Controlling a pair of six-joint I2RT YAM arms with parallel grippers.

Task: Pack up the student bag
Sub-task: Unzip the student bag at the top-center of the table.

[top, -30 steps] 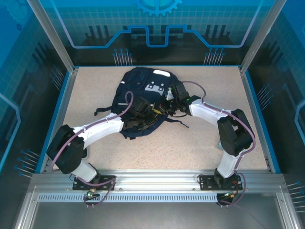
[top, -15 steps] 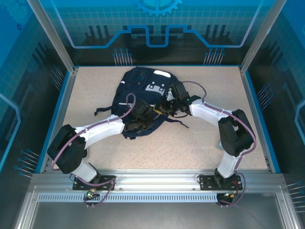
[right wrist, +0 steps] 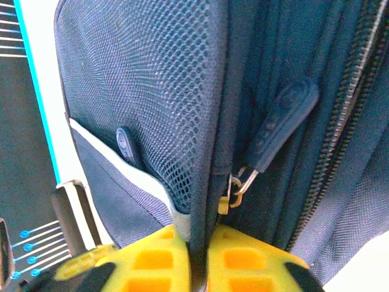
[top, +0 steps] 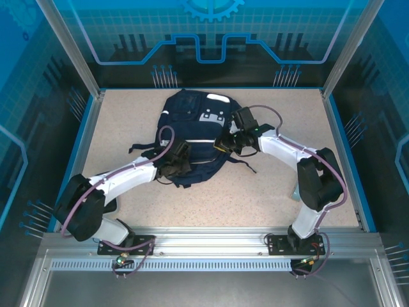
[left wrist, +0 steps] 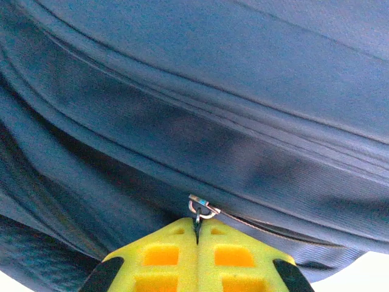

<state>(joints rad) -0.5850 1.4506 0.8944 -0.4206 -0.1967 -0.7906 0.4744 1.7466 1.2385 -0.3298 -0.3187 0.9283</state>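
A: Pinching what, the left gripper (left wrist: 196, 226)?
B: Its yellow pads (left wrist: 164, 249) meet tight on a metal zip ring (left wrist: 201, 209), at the student bag's (top: 195, 128) seven o'clock edge.
A: And the right gripper (right wrist: 197, 237)?
B: Narrow, nipping a fabric fold beside the mesh pocket (right wrist: 152, 91), on the bag's three o'clock side. A rubber zip tab (right wrist: 285, 118) sits at its one o'clock.
A: The bag itself?
B: Flat on the table (top: 268, 185), middle, toward twelve o'clock.

Bright, even overhead light in the top view, the table (top: 268, 192) rendered sharply with only soft, short shadows; in both wrist views the bag (left wrist: 194, 91) reads dim and slightly soft at close range, while table slivers at the corners bleach white.
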